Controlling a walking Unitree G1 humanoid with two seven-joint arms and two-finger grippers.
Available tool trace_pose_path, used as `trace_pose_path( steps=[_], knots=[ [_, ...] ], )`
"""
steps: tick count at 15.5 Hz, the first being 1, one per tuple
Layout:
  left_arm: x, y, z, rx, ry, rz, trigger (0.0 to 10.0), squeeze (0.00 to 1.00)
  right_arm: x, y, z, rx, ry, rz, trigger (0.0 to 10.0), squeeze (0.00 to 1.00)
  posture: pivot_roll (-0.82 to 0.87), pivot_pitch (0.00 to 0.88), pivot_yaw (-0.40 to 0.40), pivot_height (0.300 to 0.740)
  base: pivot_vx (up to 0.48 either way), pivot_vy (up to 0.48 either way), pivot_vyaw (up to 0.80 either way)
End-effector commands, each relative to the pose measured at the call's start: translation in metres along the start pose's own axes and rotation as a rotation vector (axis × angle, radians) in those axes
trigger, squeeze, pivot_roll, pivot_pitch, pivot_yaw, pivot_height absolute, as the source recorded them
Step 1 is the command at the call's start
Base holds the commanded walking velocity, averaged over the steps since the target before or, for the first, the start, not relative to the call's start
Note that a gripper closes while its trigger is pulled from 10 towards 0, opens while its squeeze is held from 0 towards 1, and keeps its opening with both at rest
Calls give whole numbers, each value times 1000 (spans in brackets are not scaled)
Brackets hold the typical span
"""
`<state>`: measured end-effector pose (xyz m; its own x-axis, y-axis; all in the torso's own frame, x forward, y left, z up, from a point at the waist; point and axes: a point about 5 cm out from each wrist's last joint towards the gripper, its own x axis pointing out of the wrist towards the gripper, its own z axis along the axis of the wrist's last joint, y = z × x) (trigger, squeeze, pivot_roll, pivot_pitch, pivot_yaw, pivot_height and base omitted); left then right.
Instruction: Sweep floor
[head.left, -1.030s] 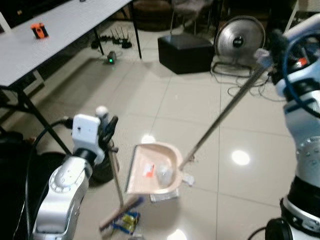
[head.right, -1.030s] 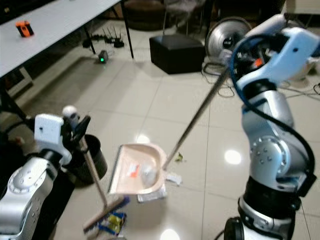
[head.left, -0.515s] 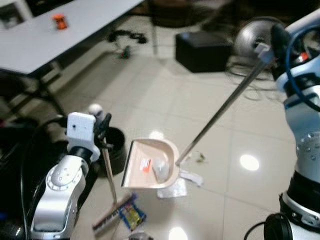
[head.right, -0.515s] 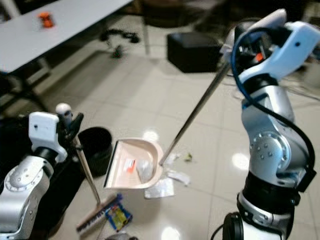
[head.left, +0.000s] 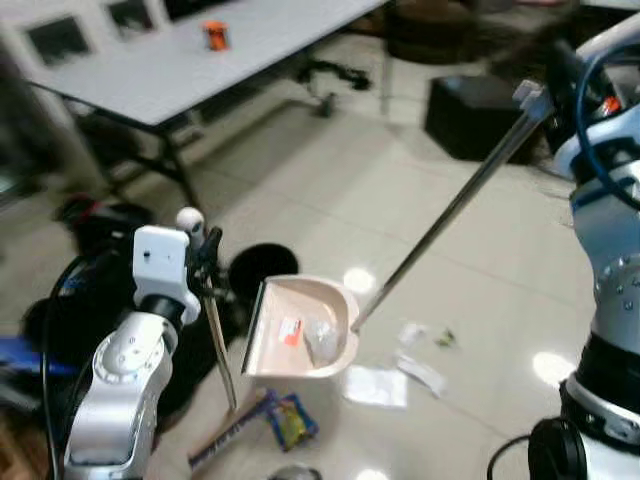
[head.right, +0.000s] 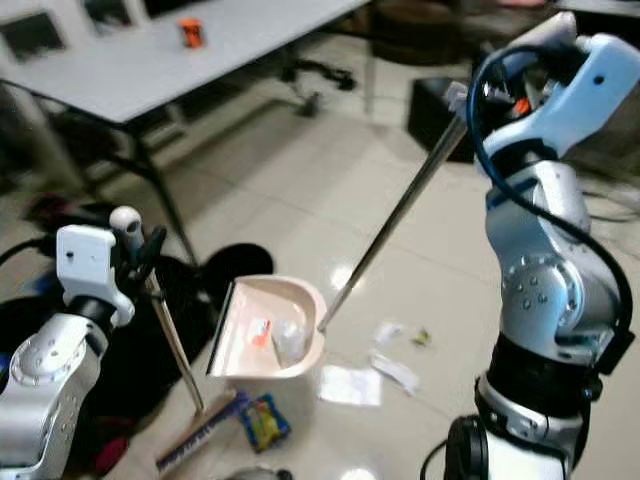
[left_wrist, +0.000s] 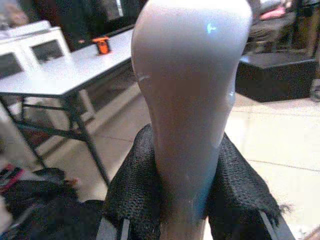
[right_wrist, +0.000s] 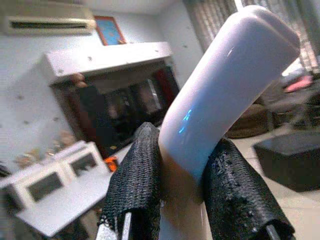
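Dustpan (head.left: 305, 330) is your landmark: it hangs tilted on its long metal handle (head.left: 440, 220), mouth facing the broom side, with a few scraps already inside and what looks like a small red-marked label on its floor. Your right gripper (right_wrist: 182, 195) is pinched on the pale handle end, up and well away from the pan. Your left gripper (left_wrist: 185, 200) is pinched on the rounded top of the broom (head.left: 215, 345), just beside the pan on its open side; the broom head (head.left: 232, 432) sits on the floor below the pan, next to a blue-yellow wrapper (head.left: 292, 420). Step in hand, as I read it: mid-collection, partly done. Paper bits (head.left: 377, 385) and smaller scraps (head.left: 425, 335) lie on the tiles beyond the pan's closed back, near the handle side. Next move calls for you to carry the loaded pan to the black bin and empty it. Black bin (head.left: 262, 272) stands just behind the pan, partly hidden by the left arm. Hard to tell: whether the pan touches the floor, and what the scraps are. Frame is motion-blurred. Grey surface (head.left: 200, 60) sits far back.
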<state>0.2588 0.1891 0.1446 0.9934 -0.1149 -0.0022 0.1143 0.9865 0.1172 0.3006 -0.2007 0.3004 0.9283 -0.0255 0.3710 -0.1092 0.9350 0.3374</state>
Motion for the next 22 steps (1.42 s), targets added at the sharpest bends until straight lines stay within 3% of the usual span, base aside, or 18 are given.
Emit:
trace_pose_path(
  steps=[1, 4, 22],
  knots=[
    [1, 0, 12, 21, -60, 7, 10000, 0, 1, 1, 10, 12, -54, -2, 10000, 0, 8, 0, 77, 740, 240, 0, 800],
    [2, 1, 11, 21, -61, 18, 10000, 0, 3, 3, 8, -14, -46, 13, 10000, 0, 10, 0, 62, 740, 330, 0, 717],
    [-6, 4, 7, 27, -54, 66, 10000, 0, 13, 7, 3, 1, -38, 37, 10000, 0, 35, 0, 23, 740, 356, 0, 0]
  ],
)
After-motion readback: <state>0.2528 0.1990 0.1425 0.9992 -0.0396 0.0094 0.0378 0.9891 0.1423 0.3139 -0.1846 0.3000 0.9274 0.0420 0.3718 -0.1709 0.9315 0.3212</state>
